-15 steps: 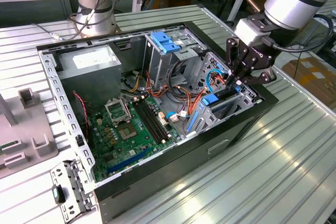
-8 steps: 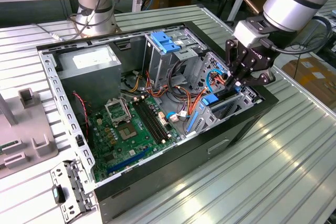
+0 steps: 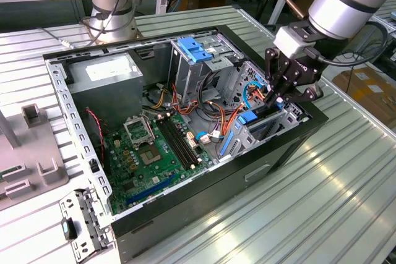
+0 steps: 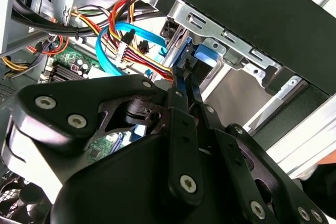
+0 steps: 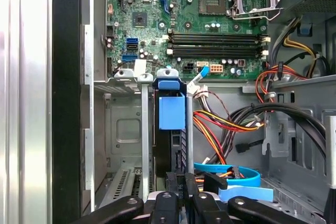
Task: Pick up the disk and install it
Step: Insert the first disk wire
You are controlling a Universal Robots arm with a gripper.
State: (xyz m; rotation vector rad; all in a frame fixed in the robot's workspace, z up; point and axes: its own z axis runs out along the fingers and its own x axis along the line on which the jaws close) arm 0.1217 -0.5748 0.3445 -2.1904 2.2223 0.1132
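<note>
The gripper, at the right of the exterior view, reaches into the open computer case on the bench. Its jaws are narrow, clamped on the upper edge of the disk, which stands upright in the metal drive cage beside the motherboard.

A ribbed metal table is carrying the work, its grooves running across the top. An open black computer case is lying on it on its side — interior facing up. Toward the exterior view's left, a grey plastic stand is sitting on the table, and a perforated metal bracket is lying just beside the case — near its corner.
</note>
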